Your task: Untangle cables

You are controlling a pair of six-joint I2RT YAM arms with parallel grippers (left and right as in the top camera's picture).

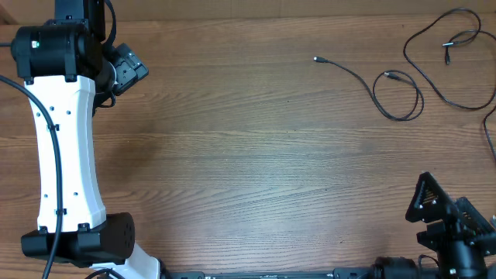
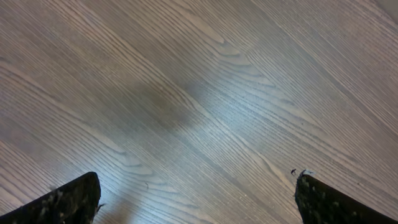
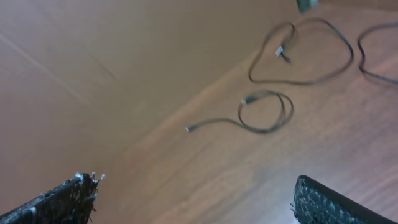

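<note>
Overhead, the short cable (image 1: 346,67) runs left-right, tip leftward; left claw (image 2: 196,194) and right claw (image 3: 194,198) gape.

Two thin black cables lie slack at about two o'clock in the overhead view, close together but apart. The shorter cable (image 1: 341,66) curls into one small loop, its free plug tip (image 1: 315,59) pointing to ten o'clock. The longer cable (image 1: 407,48) lies toward three o'clock of it in wide open curves and runs off the edge.
</note>
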